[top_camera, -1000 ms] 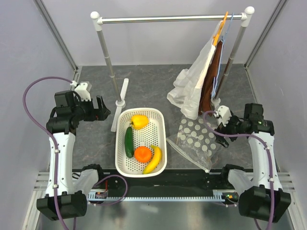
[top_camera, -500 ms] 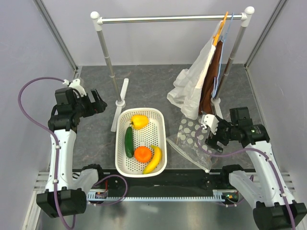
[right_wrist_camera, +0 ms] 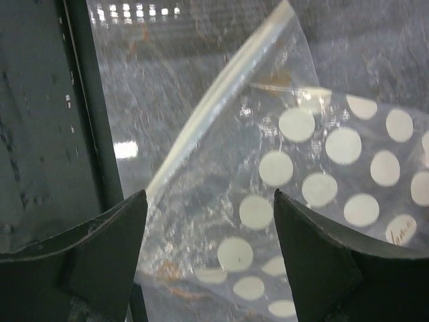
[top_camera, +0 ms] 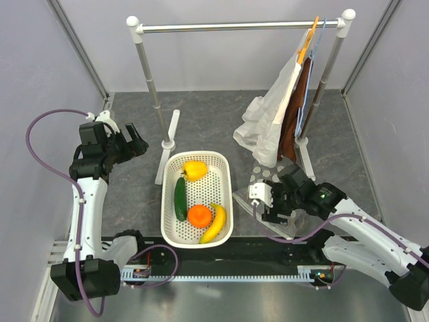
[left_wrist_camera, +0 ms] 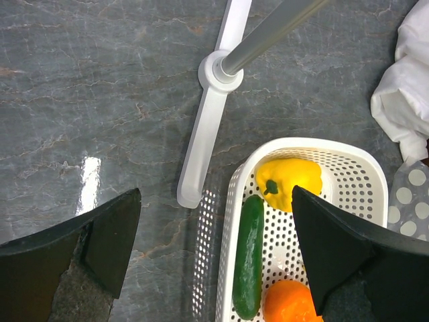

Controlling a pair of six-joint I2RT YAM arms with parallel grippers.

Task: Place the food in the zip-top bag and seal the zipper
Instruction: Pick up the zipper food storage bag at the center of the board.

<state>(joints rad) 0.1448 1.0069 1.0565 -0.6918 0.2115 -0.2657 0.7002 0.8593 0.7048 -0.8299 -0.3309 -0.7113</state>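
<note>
A white perforated basket (top_camera: pixel 224 176) holds the yellow bell pepper (top_camera: pixel 195 170), dark green cucumber (top_camera: pixel 180 198), orange (top_camera: pixel 199 215) and banana (top_camera: pixel 214 223). The dotted zip-top bag (top_camera: pixel 263 176) lies flat to the right of the basket, largely under my right arm. My right gripper (top_camera: pixel 263 201) is open just above the bag (right_wrist_camera: pixel 322 168), near its pale zipper strip (right_wrist_camera: pixel 214 94). My left gripper (top_camera: pixel 137 144) is open and empty, up and left of the basket. In the left wrist view it (left_wrist_camera: pixel 214 268) looks down on the pepper (left_wrist_camera: pixel 289 182), cucumber (left_wrist_camera: pixel 249 261) and orange (left_wrist_camera: pixel 289 303).
A clothes rack stands behind, its left post foot (top_camera: pixel 167 144) beside the basket. White cloth (top_camera: pixel 268 121) and a brown garment (top_camera: pixel 295 114) hang at its right end, just behind the bag. A black rail (top_camera: pixel 234 251) runs along the near table edge.
My right arm has swung from the right side leftward and down over the bag. My left gripper has moved slightly back and left. The food and basket have not moved.
</note>
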